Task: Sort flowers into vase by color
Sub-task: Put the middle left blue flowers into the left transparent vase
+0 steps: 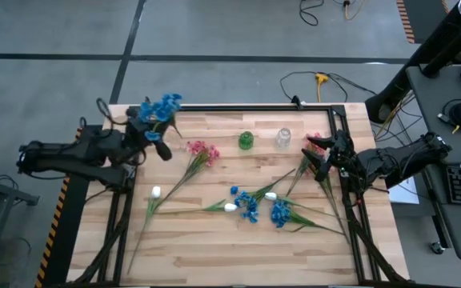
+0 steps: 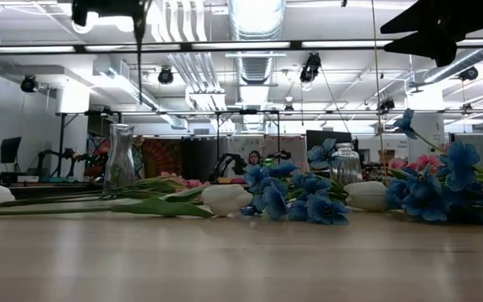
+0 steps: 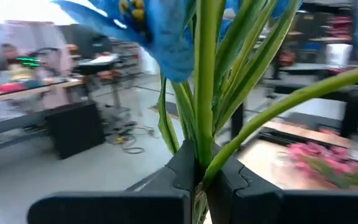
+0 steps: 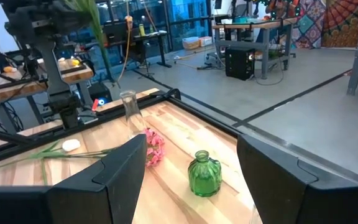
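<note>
- Blue sprig (image 1: 162, 107): stem clamped between the left gripper (image 1: 145, 130) fingers, blossoms raised beyond them.
- Pink, white and blue flowers (image 1: 250, 204) lie flat between both grippers.

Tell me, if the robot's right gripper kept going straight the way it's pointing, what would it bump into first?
Probably the green vase. It sits between the open fingers of the right gripper, just ahead on the table. Depth is hard to judge, so the pink flowers beside it might get brushed too.
</note>
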`<state>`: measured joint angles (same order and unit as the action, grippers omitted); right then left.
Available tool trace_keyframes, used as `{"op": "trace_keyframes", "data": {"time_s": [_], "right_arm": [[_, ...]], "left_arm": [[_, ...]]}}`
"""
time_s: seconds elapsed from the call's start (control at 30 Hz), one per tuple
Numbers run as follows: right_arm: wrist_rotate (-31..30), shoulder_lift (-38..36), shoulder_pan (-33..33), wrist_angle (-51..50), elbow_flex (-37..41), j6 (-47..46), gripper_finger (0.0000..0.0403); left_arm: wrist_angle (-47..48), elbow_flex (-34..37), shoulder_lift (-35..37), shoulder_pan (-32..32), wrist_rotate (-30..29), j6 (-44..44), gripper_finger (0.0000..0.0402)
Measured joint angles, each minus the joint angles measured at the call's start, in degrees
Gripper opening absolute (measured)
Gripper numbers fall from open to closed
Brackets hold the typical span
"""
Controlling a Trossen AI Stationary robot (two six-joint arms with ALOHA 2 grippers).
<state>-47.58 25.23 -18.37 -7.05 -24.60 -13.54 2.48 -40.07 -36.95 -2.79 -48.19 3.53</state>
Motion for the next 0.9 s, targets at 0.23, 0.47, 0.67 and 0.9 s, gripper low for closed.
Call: {"op": "trace_keyframes", "data": {"time_s": [0.23,0.47,0.67,0.9], "right_arm": [[-0.01,0.0,0.0,0.0,0.02,-0.02,0.0242],[-0.01,0.0,0.0,0.02,0.05,-0.02,0.0242],[-0.01,0.0,0.0,0.01,0.11,-0.02,0.0242],[-0.01,0.0,0.0,0.0,0.24,-0.04,0.0242]], "left_arm": [[0.06,4.11,6.49,0.17,-4.9,0.72,0.0],[0.07,7.75,9.53,0.55,-6.93,-1.1,0.0],[0.09,8.89,9.61,0.82,-8.34,-1.28,0.0],[0.28,9.05,8.21,2.26,-8.31,-4.73,0.0001]]}}
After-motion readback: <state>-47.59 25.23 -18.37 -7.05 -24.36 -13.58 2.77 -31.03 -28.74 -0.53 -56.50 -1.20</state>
